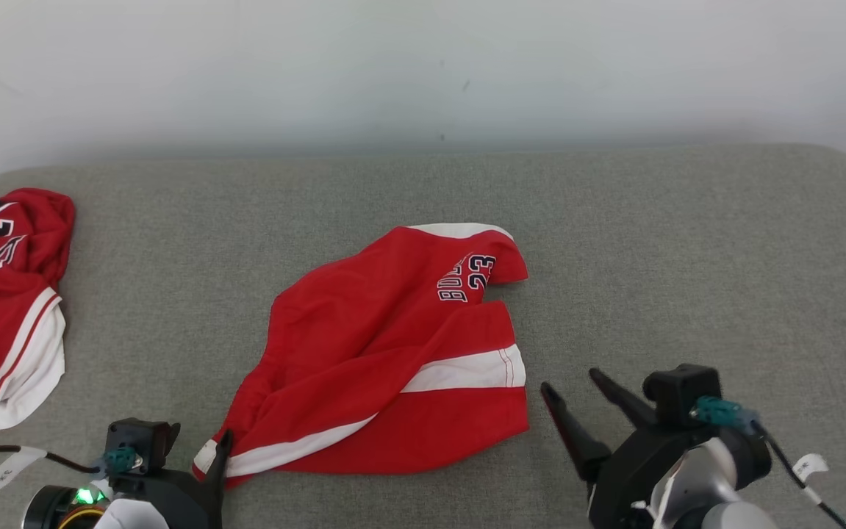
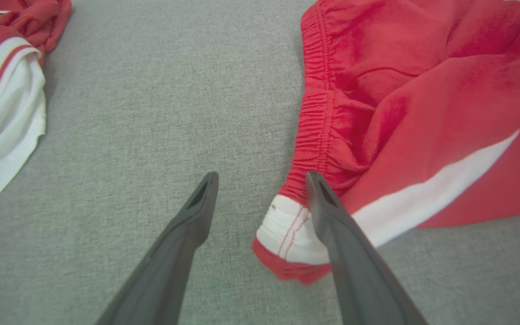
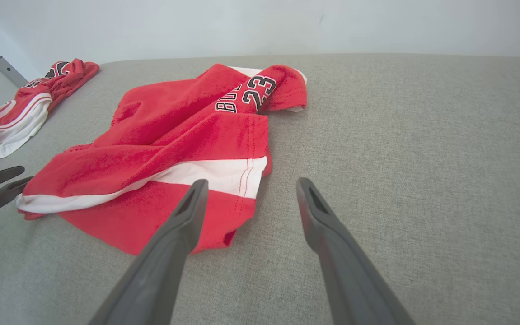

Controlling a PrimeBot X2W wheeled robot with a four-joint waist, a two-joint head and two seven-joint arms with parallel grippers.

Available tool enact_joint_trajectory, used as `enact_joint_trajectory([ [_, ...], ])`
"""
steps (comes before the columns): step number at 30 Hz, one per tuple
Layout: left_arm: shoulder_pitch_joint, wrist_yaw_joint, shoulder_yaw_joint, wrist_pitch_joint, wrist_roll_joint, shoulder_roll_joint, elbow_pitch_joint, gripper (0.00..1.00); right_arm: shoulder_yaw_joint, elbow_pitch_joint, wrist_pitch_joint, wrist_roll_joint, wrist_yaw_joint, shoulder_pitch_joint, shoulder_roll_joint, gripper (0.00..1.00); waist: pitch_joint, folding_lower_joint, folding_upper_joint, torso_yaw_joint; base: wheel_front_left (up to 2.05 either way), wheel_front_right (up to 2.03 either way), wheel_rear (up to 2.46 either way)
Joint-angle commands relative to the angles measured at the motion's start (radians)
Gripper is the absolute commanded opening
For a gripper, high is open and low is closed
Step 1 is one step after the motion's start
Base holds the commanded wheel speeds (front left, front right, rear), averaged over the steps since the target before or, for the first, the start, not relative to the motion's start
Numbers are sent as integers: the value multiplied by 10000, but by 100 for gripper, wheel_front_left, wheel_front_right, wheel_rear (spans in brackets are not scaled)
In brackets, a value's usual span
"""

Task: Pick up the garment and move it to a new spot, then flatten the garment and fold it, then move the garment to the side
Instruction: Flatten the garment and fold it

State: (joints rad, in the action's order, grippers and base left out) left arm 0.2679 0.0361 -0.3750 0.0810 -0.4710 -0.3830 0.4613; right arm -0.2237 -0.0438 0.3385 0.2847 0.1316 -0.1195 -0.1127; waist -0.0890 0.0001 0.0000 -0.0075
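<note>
The garment [image 1: 393,345] is a pair of red shorts with white stripes and "23" printed on it, lying crumpled at the middle of the grey padded surface [image 1: 687,257]. My left gripper [image 1: 211,452] is open at the garment's near left corner. In the left wrist view the white-striped waistband corner [image 2: 287,230] lies between the spread fingers of that gripper [image 2: 262,177], the right finger over the cloth [image 2: 422,113]. My right gripper [image 1: 571,380] stands open just right of the garment's near right corner; in its wrist view this gripper [image 3: 251,181] straddles the edge of the cloth [image 3: 174,135].
A second red and white jersey [image 1: 4,294] lies bunched at the far left edge of the surface, also seen as a jersey [image 2: 2,90] in the left wrist view. A pale wall [image 1: 423,66] rises behind. Bare grey surface stretches to the right.
</note>
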Motion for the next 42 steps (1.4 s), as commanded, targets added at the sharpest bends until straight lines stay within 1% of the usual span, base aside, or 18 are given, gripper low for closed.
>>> enact_joint_trajectory([
  [1,-147,76,32,8,-46,-80,-159,100,93,76,20,0,-18,-62,-99,100,-120,-1,0,-9,0,0,0],
  [4,-352,-22,189,-162,-131,-286,-609,100,355,205,-17,-86,-18,-100,-144,100,-205,-1,0,49,0,0,0],
  [8,-774,-218,164,-246,58,-506,-1661,100,759,338,-57,-147,-18,-12,-109,100,-229,-1,0,159,0,0,0],
  [11,-1133,-62,-53,125,167,-847,-2461,100,990,469,6,-173,-18,14,-60,100,-249,-1,0,233,0,0,0],
  [14,-1378,-10,-64,471,75,-1170,-3027,100,1186,580,50,-218,-18,10,-61,100,-286,-1,0,286,0,0,0],
  [20,-1188,110,-303,839,185,-1273,-3235,100,1322,702,72,-310,-18,25,-17,100,-374,-1,0,372,0,0,0],
  [22,-966,142,-458,997,244,-1189,-3022,100,1233,685,88,-305,-18,-25,5,100,-428,-1,0,356,0,0,0],
  [28,-327,6,-581,1234,389,-1043,-2199,100,1083,659,90,-298,-18,-307,36,100,-619,-1,0,226,0,0,0],
  [30,-202,23,-598,1324,356,-1034,-1977,97,1051,637,90,-303,-18,-364,21,100,-676,-1,0,184,0,0,0],
  [31,-185,32,-602,1405,319,-1045,-1900,89,1045,632,95,-307,-18,-410,0,100,-701,-1,0,173,0,0,0],
  [34,-183,25,-594,1484,221,-1071,-1721,78,1028,583,114,-321,-18,-454,-56,100,-756,-1,0,161,0,0,0],
  [35,-177,21,-589,1505,196,-1086,-1675,65,1005,555,139,-324,-18,-473,-68,100,-773,-1,0,157,0,0,0],
  [36,-178,-3,-586,1537,165,-1089,-1614,50,975,533,183,-332,-18,-506,-80,100,-789,-1,0,155,0,0,0],
  [37,-205,-8,-599,1553,137,-1070,-1578,47,916,505,216,-353,-18,-540,-94,100,-802,-1,0,159,0,0,0],
  [38,-259,-13,-617,1547,126,-1025,-1551,37,845,485,260,-345,-18,-565,-85,100,-814,-1,0,167,0,0,0],
  [39,-307,-40,-637,1517,115,-974,-1527,23,777,458,304,-329,-18,-590,-79,100,-827,-1,0,175,0,0,0],
  [40,-359,-82,-642,1505,76,-920,-1483,0,708,437,374,-303,-18,-607,-76,100,-835,-1,0,185,0,0,0],
  [42,-440,-163,-639,1411,76,-818,-1436,0,561,400,494,-247,-18,-624,-68,100,-852,-1,0,199,0,0,0],
])
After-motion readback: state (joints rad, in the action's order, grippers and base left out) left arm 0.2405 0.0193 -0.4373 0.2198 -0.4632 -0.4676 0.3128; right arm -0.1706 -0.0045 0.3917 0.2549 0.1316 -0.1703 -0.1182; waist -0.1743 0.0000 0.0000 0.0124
